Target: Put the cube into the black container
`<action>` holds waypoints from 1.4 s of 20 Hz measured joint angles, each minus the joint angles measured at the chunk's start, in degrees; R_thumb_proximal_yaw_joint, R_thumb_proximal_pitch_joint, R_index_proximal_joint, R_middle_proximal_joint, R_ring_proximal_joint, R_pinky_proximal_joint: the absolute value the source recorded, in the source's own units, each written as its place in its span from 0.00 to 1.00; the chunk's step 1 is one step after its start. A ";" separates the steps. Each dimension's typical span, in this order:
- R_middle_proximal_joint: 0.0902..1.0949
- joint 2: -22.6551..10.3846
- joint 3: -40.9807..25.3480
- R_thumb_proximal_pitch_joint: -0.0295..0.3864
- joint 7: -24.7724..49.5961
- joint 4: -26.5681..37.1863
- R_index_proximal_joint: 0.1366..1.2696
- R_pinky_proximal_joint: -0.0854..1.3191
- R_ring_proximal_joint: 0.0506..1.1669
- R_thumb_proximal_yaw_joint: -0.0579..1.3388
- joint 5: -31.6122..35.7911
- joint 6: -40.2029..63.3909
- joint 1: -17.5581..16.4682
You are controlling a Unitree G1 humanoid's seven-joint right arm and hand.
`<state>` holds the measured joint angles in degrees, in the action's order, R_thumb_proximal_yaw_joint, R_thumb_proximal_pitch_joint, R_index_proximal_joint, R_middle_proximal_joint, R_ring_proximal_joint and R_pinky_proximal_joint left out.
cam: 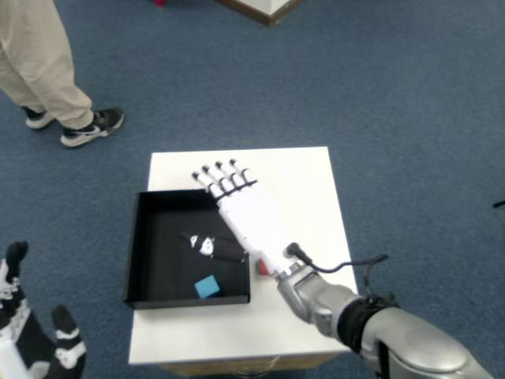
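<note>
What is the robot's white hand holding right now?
Nothing. The right hand is open with fingers spread above the black container, and the blue cube lies loose inside it, near the front wall.

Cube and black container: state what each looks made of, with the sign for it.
Cube: matte light blue with slightly soft edges and no glare, so likely foam or painted wood; the look leaves it open. Black container: thin, straight, rigid walls in uniform matte black, suggesting plastic or coated board, though sheet metal can't be ruled out.
</note>
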<state>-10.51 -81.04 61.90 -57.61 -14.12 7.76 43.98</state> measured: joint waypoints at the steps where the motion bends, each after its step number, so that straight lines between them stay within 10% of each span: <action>1: 0.04 -1.28 1.14 0.06 2.70 -0.04 0.02 0.03 0.08 0.21 0.42 2.06 0.00; 14: 0.06 -25.77 12.39 0.60 9.14 11.22 0.08 0.08 0.10 0.04 21.41 51.44 -15.97; 28: 0.06 -26.22 6.74 0.60 -6.21 3.55 0.08 0.04 0.10 0.03 40.30 68.14 -20.00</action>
<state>-36.73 -74.31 55.69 -54.06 26.18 75.89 23.98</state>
